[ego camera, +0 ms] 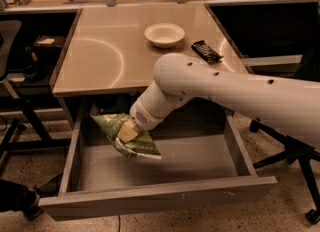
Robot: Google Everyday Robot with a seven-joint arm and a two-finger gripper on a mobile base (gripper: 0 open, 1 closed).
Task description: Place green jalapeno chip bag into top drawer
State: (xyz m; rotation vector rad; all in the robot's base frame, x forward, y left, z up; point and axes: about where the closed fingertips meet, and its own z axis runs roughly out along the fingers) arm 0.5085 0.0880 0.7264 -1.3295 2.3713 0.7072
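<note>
The green jalapeno chip bag is crinkly with a pale lower edge. My gripper is shut on it and holds it inside the open top drawer, over the left part of the grey drawer floor. The bag's lower edge hangs just above or at the floor; I cannot tell if it touches. The white arm reaches in from the right, under the desk's front edge.
On the desk top stand a white bowl and a small black snack wrapper. Office chair bases stand at the left and right of the desk.
</note>
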